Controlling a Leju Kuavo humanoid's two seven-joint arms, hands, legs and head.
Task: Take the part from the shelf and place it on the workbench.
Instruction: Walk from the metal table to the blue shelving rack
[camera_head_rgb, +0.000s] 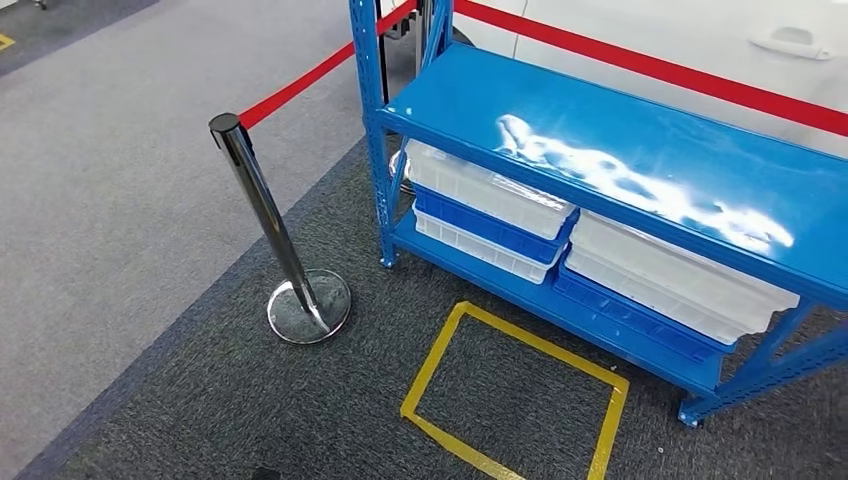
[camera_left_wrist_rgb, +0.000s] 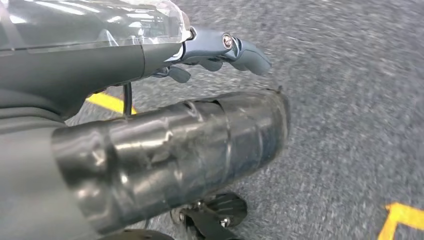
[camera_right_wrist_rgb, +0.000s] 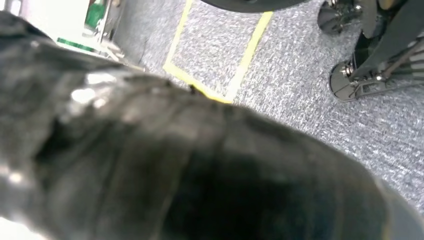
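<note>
The blue metal shelf (camera_head_rgb: 640, 150) stands ahead and to the right in the head view. Its glossy upper board is bare. Stacked white and blue plastic bins (camera_head_rgb: 490, 205) sit on the lower board, with a second stack (camera_head_rgb: 670, 285) beside them. In the left wrist view, my left hand (camera_left_wrist_rgb: 100, 65) hangs over grey carpet. Its fingers (camera_left_wrist_rgb: 235, 47) are stretched out, apart from the thick dark thumb (camera_left_wrist_rgb: 190, 150), with nothing between them. My right hand (camera_right_wrist_rgb: 175, 165) is a blurred dark bulk close to its camera, so how its fingers lie is unclear.
A chrome stanchion post (camera_head_rgb: 275, 240) with a red belt (camera_head_rgb: 310, 75) stands left of the shelf. A yellow tape rectangle (camera_head_rgb: 510, 390) marks the dark carpet in front of the shelf. A white car door (camera_head_rgb: 700, 30) is behind it. Lighter grey floor lies to the left.
</note>
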